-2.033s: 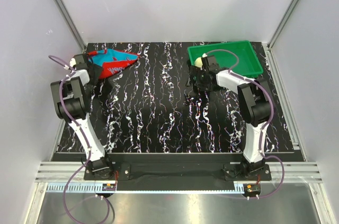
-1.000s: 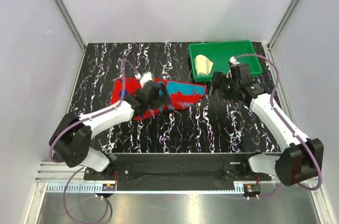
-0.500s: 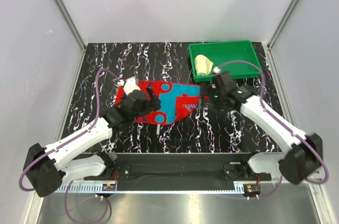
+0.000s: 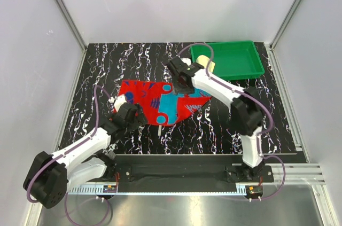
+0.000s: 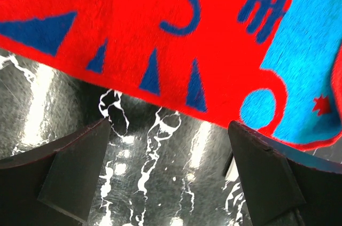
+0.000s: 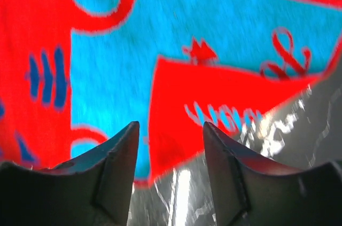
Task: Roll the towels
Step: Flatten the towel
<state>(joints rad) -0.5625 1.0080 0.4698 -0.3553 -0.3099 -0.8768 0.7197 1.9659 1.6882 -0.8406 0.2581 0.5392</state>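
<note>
The red towel with teal-blue patterns (image 4: 152,100) lies spread flat on the black marbled table, left of centre. My left gripper (image 4: 131,115) is open and empty at the towel's near left edge. In the left wrist view the towel (image 5: 160,39) fills the top and the gripper (image 5: 168,151) is over bare table. My right gripper (image 4: 181,82) is open and empty above the towel's far right part. The right wrist view shows the towel (image 6: 203,92) between and beyond the gripper (image 6: 171,140). The pale yellow towel (image 4: 209,66) lies in the green tray, partly hidden by my right arm.
The green plastic tray (image 4: 238,60) stands at the far right corner of the table. A small white tag (image 4: 158,128) sticks out from the towel's near edge. Grey walls enclose the table (image 4: 224,124) on three sides.
The right arm has swung left from the towel's right end to over its far right part. The left gripper has drawn back toward the near left edge. The towel lies flatter.
</note>
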